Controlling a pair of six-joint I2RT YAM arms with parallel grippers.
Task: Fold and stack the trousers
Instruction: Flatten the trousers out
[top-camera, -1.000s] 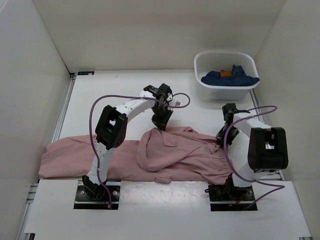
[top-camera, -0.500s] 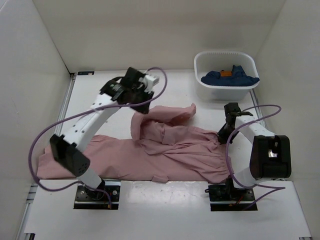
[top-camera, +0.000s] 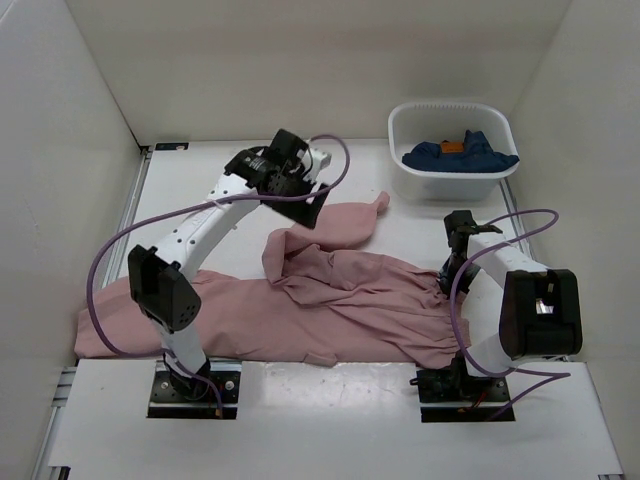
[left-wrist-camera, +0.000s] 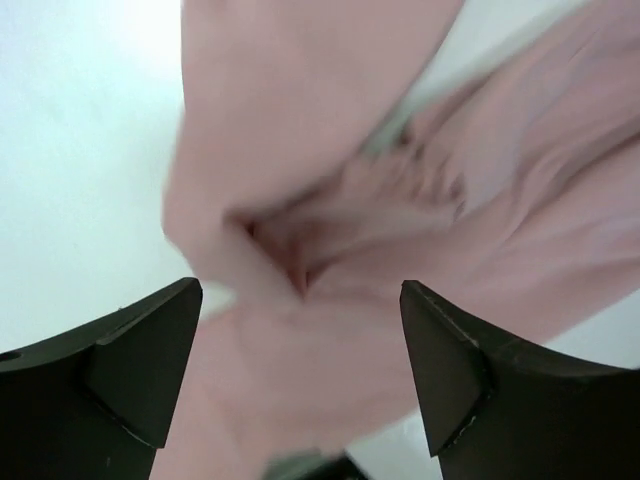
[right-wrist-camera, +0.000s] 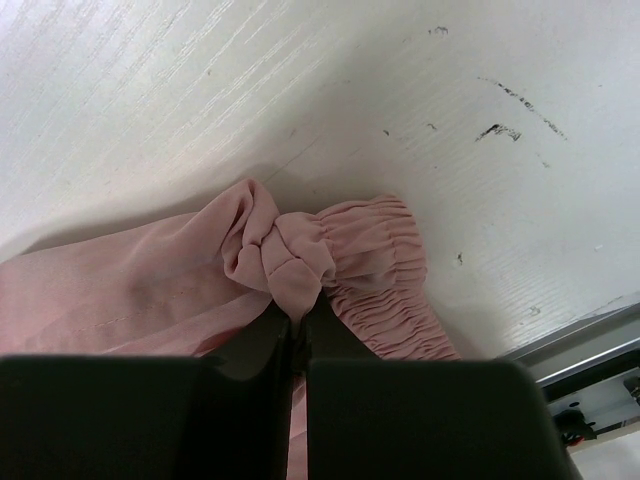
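Trousers lie crumpled across the table in the top view, one leg end reaching toward the far right. The left gripper hangs over that leg, and the right gripper sits at their right edge. In the left wrist view, the fingers are spread wide, with blurred pink cloth below between them, none of it gripped. In the right wrist view, the jaws are pressed together, pinching a bunch of cloth beside the gathered waistband.

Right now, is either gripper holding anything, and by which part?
The right gripper is shut on the trousers, pinching a bunched fold beside the gathered waistband. The left gripper is open, holding nothing.
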